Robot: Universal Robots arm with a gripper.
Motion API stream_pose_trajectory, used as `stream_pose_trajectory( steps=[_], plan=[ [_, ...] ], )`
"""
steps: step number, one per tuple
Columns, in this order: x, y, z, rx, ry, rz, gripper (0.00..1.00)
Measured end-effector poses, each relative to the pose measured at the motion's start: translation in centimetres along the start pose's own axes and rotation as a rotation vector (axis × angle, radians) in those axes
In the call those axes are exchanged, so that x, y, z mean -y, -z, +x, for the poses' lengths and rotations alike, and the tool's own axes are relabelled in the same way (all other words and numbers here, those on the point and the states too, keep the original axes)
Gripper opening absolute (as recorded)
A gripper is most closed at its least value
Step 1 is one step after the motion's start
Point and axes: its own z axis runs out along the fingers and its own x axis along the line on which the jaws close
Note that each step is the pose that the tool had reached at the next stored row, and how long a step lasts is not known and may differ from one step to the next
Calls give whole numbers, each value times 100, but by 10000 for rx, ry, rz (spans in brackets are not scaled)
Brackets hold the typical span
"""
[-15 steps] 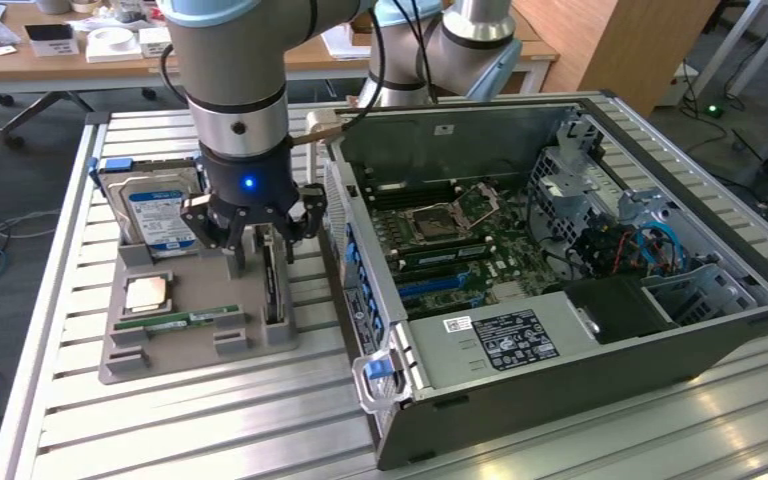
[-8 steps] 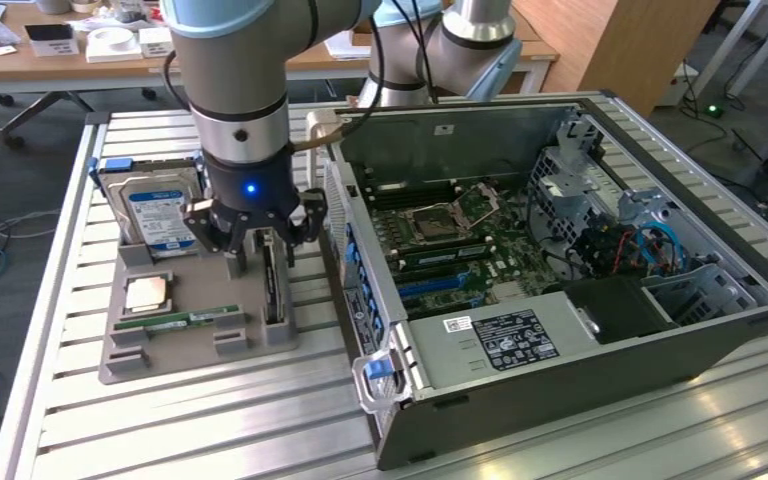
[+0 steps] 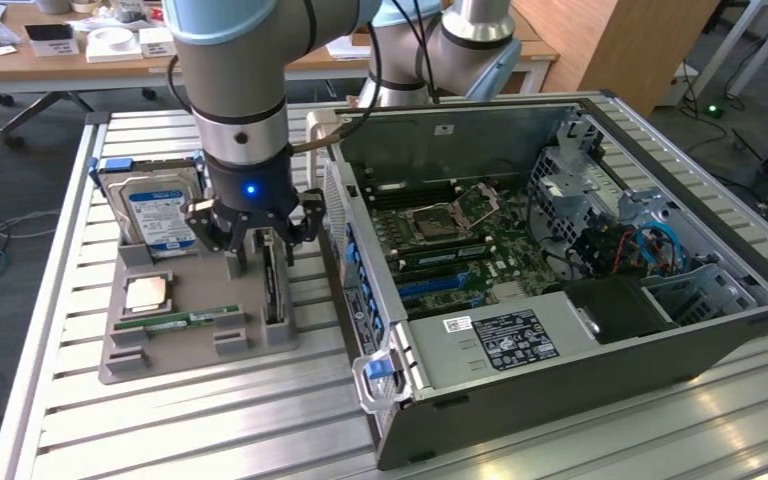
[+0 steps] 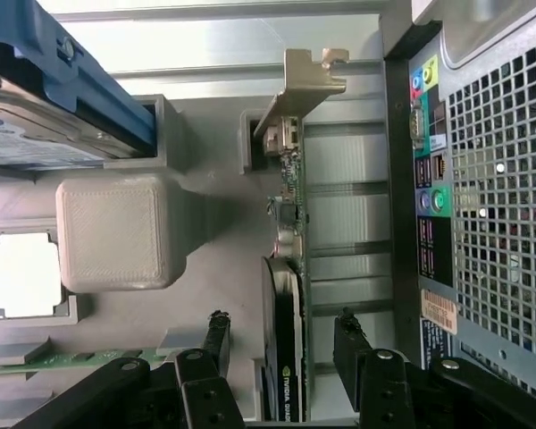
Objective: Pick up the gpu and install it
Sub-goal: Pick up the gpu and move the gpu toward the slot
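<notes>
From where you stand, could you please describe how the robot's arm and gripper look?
The arm is a silver-grey cylinder with pale blue joint covers, ending in a black wrist section with a glowing blue light. A thin black cable runs alongside. The gripper is black, with two jointed linkage fingers.

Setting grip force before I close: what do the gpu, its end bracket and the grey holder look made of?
gpu: circuit-board laminate, probably fibreglass, matte dark green with soldered parts; its black cover looks like plastic.
End bracket: thin sheet metal, dull silver, with a bent tab.
Grey holder: likely 3D-printed plastic, matte, with fine layer lines on the block.
</notes>
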Motion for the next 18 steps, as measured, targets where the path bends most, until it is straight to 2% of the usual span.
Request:
stream_pose_trajectory(
  steps=[12,18],
  plan=[
    [-69,-135,8,4,-101,2,59],
    [-70,-148,9,4,-115,5,59]
  ],
)
